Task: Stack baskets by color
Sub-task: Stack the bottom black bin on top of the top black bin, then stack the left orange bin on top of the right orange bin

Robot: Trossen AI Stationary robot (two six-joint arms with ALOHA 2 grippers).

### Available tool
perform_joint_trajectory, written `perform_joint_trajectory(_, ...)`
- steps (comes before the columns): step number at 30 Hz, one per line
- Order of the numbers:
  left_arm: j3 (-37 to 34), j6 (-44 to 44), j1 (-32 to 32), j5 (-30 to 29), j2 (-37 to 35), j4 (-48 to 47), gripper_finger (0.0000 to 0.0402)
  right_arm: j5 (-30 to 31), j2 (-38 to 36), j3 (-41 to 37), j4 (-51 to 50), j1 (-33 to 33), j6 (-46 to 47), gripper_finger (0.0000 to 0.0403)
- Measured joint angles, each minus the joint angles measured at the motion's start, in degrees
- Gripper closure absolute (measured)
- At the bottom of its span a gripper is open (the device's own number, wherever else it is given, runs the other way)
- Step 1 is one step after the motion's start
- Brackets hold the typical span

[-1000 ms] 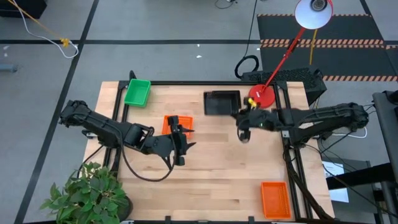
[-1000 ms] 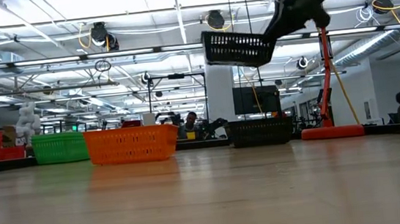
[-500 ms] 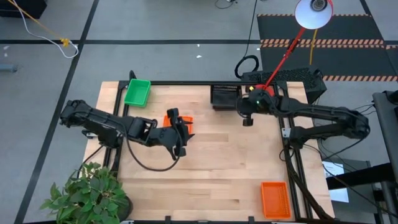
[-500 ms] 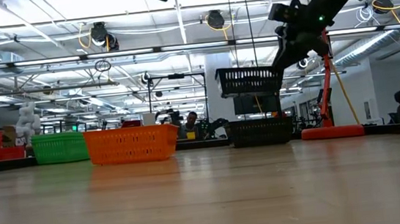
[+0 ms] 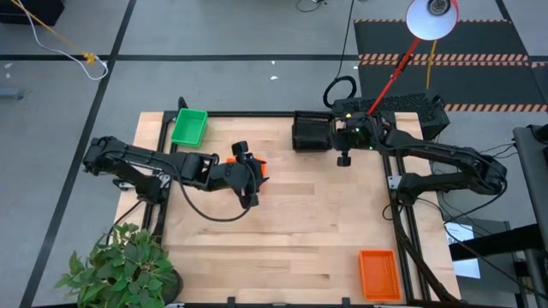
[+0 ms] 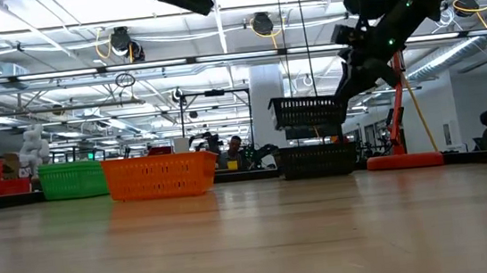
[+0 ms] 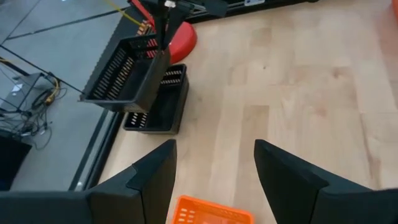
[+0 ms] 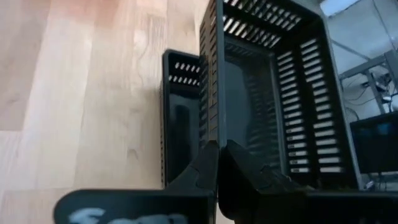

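Observation:
My right gripper (image 5: 336, 137) is shut on a black basket (image 5: 312, 133) that hangs just above a second black basket (image 6: 317, 159), which rests by its bottom on the table near the far edge. My left gripper (image 7: 214, 180) stands open above an orange basket (image 7: 211, 213) on the table, touching nothing. A green basket (image 5: 189, 127) sits at the far left corner. Another orange basket (image 5: 378, 274) lies at the near right corner. My right gripper pinches the rim of one wall of the black basket (image 8: 211, 127), close to its right end, one finger inside and one outside. The fingers come slanting down from the table's right side. The basket (image 6: 308, 110) is lifted clear, nearly level, right over the other black basket.
A red lamp base (image 6: 404, 161) stands at the far right next to the black baskets, its stem rising to a white lamp head (image 5: 432, 17). A potted plant (image 5: 120, 269) stands off the near left corner. The table's middle and near part (image 5: 291, 239) is bare wood.
My right gripper has swung toward the table's far edge and come down with the black basket, which now hangs level over the other black basket. My left gripper has moved a little toward the far edge above the orange basket, still open.

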Motion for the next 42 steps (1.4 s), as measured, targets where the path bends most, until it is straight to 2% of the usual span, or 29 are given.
perform_joint_trajectory(3, 0.0, 0.1, 1.0, 0.6, 0.0, 0.0, 0.0183, -0.6, 1.8, 0.0, -0.2, -0.9, -0.3, 0.0392)
perform_joint_trajectory(7, 0.0, 0.1, 2.0, 2.1, 0.0, 0.0, 0.0183, -4.3, 4.5, 0.0, 1.9, -2.0, -0.8, 0.0392)
perform_joint_trajectory(14, 0.0, 0.1, 2.2, 3.1, 0.0, 0.0, 0.0183, -4.4, 7.8, 0.0, 2.6, -2.2, -2.8, 0.0392)
perform_joint_trajectory(27, 0.0, 0.0, 1.9, 3.1, 0.0, 0.0, 0.0183, -4.3, 8.0, 0.0, 1.7, -2.2, -2.9, 0.0386)
perform_joint_trajectory(32, 0.0, -0.3, 1.9, 3.1, 0.0, 0.0, 0.0183, -4.1, 7.9, 0.0, 1.7, -2.2, -2.8, 0.0363)
perform_joint_trajectory(42, 0.0, -0.7, 1.9, 4.3, 0.0, -2.6, 0.0183, -3.0, 7.4, 0.0, 1.8, -1.5, -0.2, 0.0286)
